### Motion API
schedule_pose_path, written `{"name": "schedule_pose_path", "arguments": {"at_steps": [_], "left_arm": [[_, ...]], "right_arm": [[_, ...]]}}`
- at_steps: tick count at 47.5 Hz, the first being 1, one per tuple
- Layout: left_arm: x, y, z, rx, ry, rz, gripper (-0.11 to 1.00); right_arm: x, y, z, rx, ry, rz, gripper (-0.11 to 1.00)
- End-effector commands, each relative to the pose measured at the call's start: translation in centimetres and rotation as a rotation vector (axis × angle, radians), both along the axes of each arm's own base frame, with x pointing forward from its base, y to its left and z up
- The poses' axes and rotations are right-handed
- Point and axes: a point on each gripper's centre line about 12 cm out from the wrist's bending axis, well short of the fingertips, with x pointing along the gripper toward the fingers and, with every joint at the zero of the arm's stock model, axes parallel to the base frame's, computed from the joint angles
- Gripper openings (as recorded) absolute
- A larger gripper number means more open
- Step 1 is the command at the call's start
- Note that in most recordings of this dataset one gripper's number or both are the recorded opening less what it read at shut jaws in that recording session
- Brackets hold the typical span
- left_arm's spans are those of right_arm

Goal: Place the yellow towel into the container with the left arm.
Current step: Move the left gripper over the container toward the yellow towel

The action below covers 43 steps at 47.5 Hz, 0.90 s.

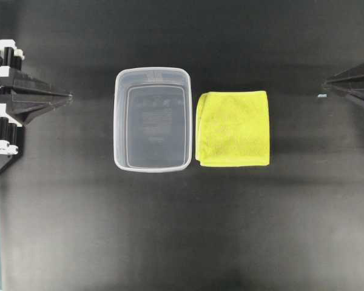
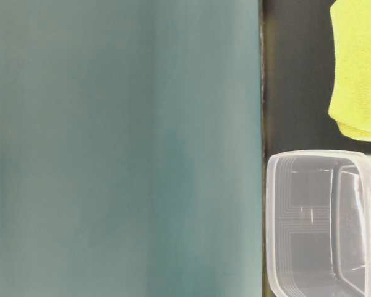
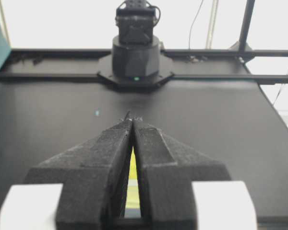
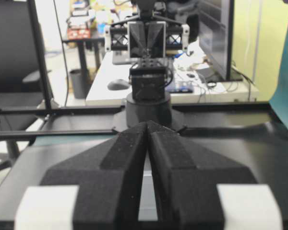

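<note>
A folded yellow towel lies flat on the black table, right beside the clear plastic container, which is empty. The table-level view shows the towel at top right and the container at bottom right. My left gripper rests at the far left edge, shut, well away from both. Seen from the left wrist, its tips meet, and a sliver of the yellow towel shows through the gap behind them. At the far right my right gripper is shut too, its tips together and holding nothing.
Black table surface surrounds the container and towel. A teal panel fills most of the table-level view. The right arm's base stands at the far side in the left wrist view, the left arm's base in the right wrist view.
</note>
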Motion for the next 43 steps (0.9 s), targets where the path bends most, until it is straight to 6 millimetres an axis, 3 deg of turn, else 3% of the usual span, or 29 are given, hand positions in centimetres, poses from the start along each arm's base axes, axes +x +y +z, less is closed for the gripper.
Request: {"name": "schedule_pose_path", "arguments": {"at_steps": [1,5,11,21,27,38,40,43], "left_arm": [[1.2,0.6,1.5,0.002,0.032,0.023,0.06],[2.5,1.0,3.5,-0.012,0.097,0.042,0.01],[4.7,1.2,4.7,-0.006,0.256,0.053,0.01],[10.8,0.5,6.5,0.002,0.406,0.024,0.01],[14.6,0.3,5.9,0.008,0.515,0.017,0.01],[20.7,0.3,4.6,0.013,0.71,0.021,0.01],[21.5,0.3,4.4,0.013,0.733,0.024,0.01],[22.8,0.6,3.7,0.01,0.774,0.031,0.01]], "right_arm": [[0.3,0.1,0.8,0.02,-0.018,0.005,0.01],[0.2,-0.1,1.3,0.064,-0.025,-0.005,0.0],[-0.2,-0.4,2.1,0.074,-0.033,-0.015,0.0],[-1.6,-1.1,1.4,0.078,0.131,-0.058,0.0],[-2.9,-1.5,0.8,0.093,0.235,-0.088,0.0],[-5.5,-1.4,1.2,0.093,0.247,-0.1,0.01],[-5.8,-1.4,1.1,0.093,0.25,-0.1,0.03],[-6.1,-1.4,1.0,0.093,0.253,-0.1,0.18]]}}
